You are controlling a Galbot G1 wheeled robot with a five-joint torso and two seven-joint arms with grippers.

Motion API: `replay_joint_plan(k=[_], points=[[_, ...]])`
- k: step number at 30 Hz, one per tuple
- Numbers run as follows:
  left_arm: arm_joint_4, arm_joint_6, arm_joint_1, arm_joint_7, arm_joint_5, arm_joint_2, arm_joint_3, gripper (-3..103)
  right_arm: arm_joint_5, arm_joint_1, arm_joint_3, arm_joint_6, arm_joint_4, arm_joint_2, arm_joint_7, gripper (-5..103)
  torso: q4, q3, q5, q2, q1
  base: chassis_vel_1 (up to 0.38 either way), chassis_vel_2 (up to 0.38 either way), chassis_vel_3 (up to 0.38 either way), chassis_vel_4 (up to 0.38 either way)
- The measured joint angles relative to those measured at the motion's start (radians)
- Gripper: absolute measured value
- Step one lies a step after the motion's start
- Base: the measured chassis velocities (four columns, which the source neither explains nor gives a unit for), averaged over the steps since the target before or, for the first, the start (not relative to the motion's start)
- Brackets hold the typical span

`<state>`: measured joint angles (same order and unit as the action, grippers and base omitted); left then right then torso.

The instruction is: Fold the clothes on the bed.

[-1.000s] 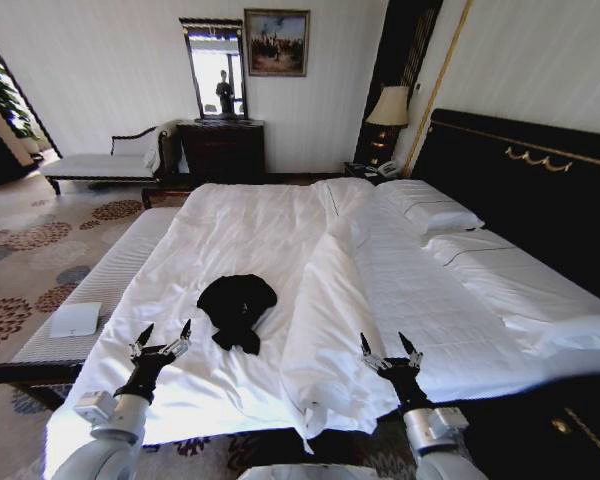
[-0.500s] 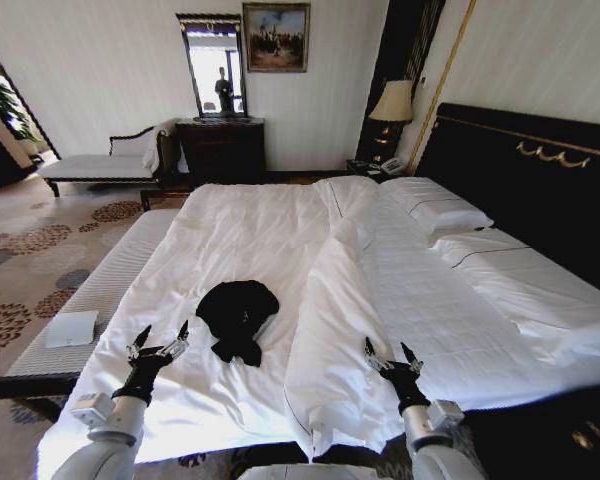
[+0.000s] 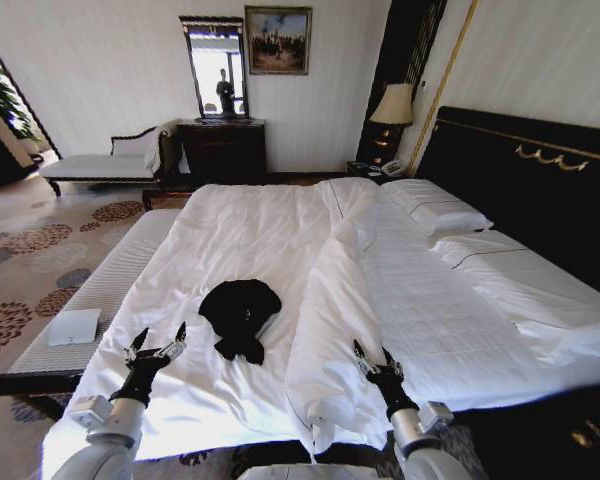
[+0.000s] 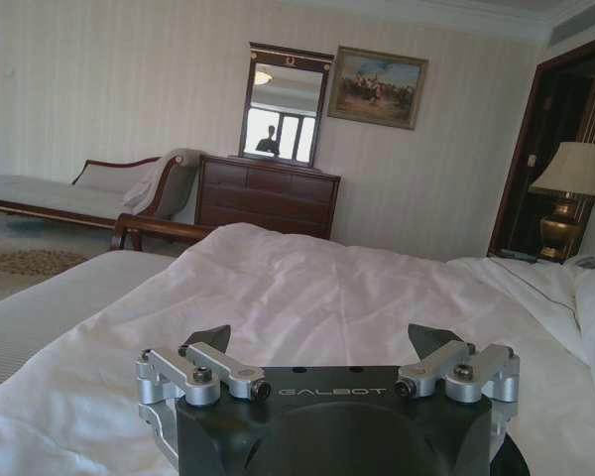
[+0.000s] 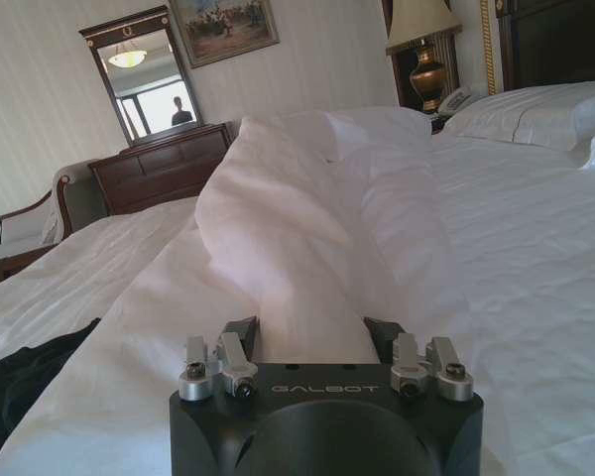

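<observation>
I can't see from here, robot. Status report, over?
Left gripper open, empty, near bed edge. Right gripper open over bunched white duvet ridge. Crumpled black fabric top unfolded on the big white bed, between them.

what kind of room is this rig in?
Likely a hotel bedroom: a large bed with white duvet and tall black headboard, a bedside lamp with a telephone, and a chaise by a mirrored dresser.

"GALBOT" is showing in pale letters on my left gripper [image 4: 332, 342] housing and on my right gripper [image 5: 322, 337] housing.
</observation>
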<state>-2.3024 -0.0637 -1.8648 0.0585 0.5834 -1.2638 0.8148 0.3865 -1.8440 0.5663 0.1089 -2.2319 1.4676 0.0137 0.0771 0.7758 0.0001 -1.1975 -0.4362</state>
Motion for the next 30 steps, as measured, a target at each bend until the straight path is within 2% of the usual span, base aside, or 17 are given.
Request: replay_joint_plan(k=[1,2,4,5,9,11,14,15,17,30], points=[[0.0,0.0,0.001,0.0,0.0,0.0,0.0,100,-0.001,0.0,0.0,-0.001,0.0,0.0,0.0,57,0.0,0.0,0.0,0.0,0.0,0.0,0.0,0.0,0.0],[0.0,0.0,0.002,0.0,0.0,-0.001,0.0,100,-0.001,0.0,0.0,-0.001,0.0,0.0,0.0,57,0.0001,0.0,-0.0001,0.0,0.0,0.0,0.0,0.0,0.0],[0.0,0.0,0.002,0.0,0.0,-0.003,-0.001,100,-0.004,-0.002,0.0,-0.001,0.0,0.001,0.0,47,0.0,0.0,-0.0002,0.0,0.0,0.0,0.0,0.0,0.0],[0.0,0.0,0.002,0.0,0.0,-0.003,-0.001,100,-0.004,-0.002,0.0,-0.001,0.0,0.001,0.0,47,0.0,0.0,-0.0002,0.0,0.0,0.0,0.0,0.0,0.0],[0.001,0.003,-0.001,0.0,0.002,-0.006,0.0,100,-0.007,-0.004,-0.001,-0.003,-0.002,0.002,-0.004,25,0.0,0.0,-0.0001,0.0,0.0,0.0,0.0,0.0,0.0],[0.001,0.003,-0.002,0.0,0.003,-0.007,0.0,100,-0.008,-0.004,-0.001,-0.003,-0.002,0.003,-0.006,25,0.0,0.0,-0.0002,0.0,0.0,0.0,0.0,0.0,0.0],[0.001,0.004,-0.004,0.0,0.006,-0.007,0.002,100,-0.01,-0.005,-0.002,-0.005,-0.003,0.005,-0.008,9,0.0,0.0,-0.0001,0.0,0.0,0.0,0.0,0.0,0.0],[0.001,0.004,-0.004,0.0,0.006,-0.007,0.002,100,-0.01,-0.005,-0.002,-0.005,-0.003,0.005,-0.008,9,0.0,0.0,-0.0001,0.0,0.0,0.0,0.0,0.0,0.0],[0.0,0.004,-0.004,0.0,0.007,-0.006,0.004,100,-0.012,-0.005,-0.004,-0.006,-0.004,0.007,-0.008,2,0.0,0.0,-0.0001,0.0,0.0,0.0,0.0,0.0,0.0],[-0.001,0.004,-0.004,0.003,0.006,-0.007,0.0,100,-0.006,-0.011,0.028,-0.01,-0.035,0.013,0.01,1,0.0,0.0,-0.0001,0.0,0.0,0.0,0.0,0.0,0.0]])
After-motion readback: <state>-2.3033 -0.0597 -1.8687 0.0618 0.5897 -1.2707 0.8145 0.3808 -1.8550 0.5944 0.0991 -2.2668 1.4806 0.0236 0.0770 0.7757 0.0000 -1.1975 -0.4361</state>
